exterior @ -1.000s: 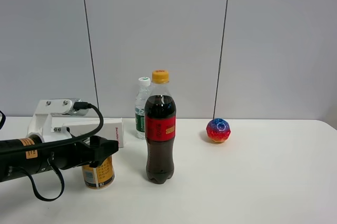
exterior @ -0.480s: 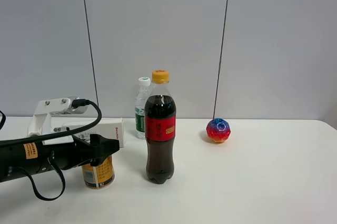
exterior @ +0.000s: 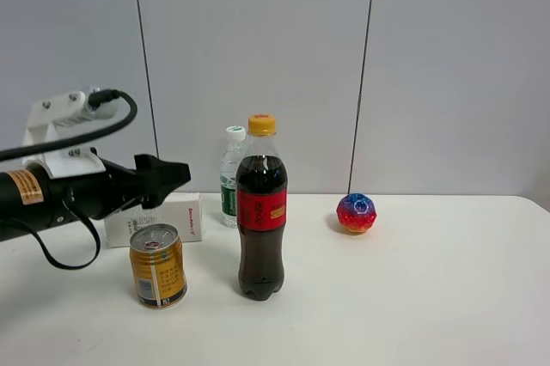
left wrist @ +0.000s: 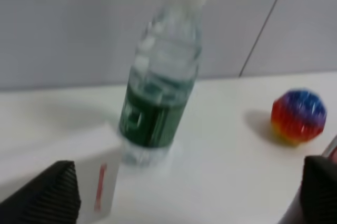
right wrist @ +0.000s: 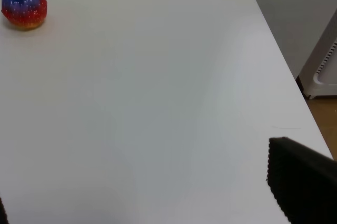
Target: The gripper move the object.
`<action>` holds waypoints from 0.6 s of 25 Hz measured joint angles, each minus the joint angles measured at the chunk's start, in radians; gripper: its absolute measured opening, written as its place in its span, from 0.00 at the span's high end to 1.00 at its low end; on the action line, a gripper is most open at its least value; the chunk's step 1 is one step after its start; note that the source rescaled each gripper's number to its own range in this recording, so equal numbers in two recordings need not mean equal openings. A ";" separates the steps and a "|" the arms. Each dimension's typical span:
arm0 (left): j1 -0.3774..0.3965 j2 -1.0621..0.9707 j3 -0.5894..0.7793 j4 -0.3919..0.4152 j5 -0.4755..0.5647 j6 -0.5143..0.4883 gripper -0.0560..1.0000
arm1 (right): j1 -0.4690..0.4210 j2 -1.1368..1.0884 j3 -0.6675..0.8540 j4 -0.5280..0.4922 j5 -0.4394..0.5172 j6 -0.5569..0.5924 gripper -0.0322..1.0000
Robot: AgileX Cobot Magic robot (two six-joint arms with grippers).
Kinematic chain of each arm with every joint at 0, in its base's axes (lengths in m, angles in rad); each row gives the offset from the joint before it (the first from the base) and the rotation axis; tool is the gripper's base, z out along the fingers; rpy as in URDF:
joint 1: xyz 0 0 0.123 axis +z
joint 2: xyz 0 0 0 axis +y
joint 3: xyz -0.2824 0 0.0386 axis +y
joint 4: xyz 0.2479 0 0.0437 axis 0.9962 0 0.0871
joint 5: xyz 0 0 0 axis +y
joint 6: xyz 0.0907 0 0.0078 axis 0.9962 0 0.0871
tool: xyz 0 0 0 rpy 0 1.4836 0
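From the high camera, the left gripper (exterior: 176, 173) hangs in the air above and a little behind the gold can (exterior: 158, 265), clear of it and holding nothing; from this side-on angle the jaw gap cannot be judged. The can stands upright on the white bench (exterior: 412, 297), just left of the tall cola bottle (exterior: 261, 209), with a white box (exterior: 172, 216) behind it and a clear water bottle (exterior: 230, 177) behind the cola. A red-and-blue ball (exterior: 357, 213) sits well apart to the right. The left wrist camera, somewhat blurred, fills in what the high view leaves open: the two black fingertips (left wrist: 47, 195) show at opposite edges of the picture with a wide gap between them, so the jaws are spread and empty. It looks past them at the water bottle (left wrist: 163, 82), the box corner (left wrist: 100, 187) and the ball (left wrist: 299, 115), but the can does not appear there. The right wrist camera shows bare bench (right wrist: 158, 103), the ball (right wrist: 23, 6) far off, and one dark fingertip (right wrist: 300, 179) at the edge; the right gripper's opening cannot be told.
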 joint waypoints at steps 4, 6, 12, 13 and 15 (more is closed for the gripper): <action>0.001 -0.130 -0.001 -0.039 0.041 0.004 0.47 | 0.000 0.000 0.000 0.000 0.000 0.000 0.00; 0.010 -0.191 -0.001 -0.053 0.087 0.012 0.47 | 0.000 0.000 0.000 0.000 0.000 0.000 0.00; 0.041 -0.394 0.000 -0.063 0.299 0.023 0.47 | 0.000 0.000 0.000 0.000 0.000 0.000 0.00; 0.041 -0.432 -0.006 -0.063 0.352 0.023 0.47 | 0.000 0.000 0.000 0.000 0.000 0.000 0.00; 0.042 -0.501 -0.032 -0.062 0.483 0.023 0.47 | 0.000 0.000 0.000 0.000 0.000 0.000 0.00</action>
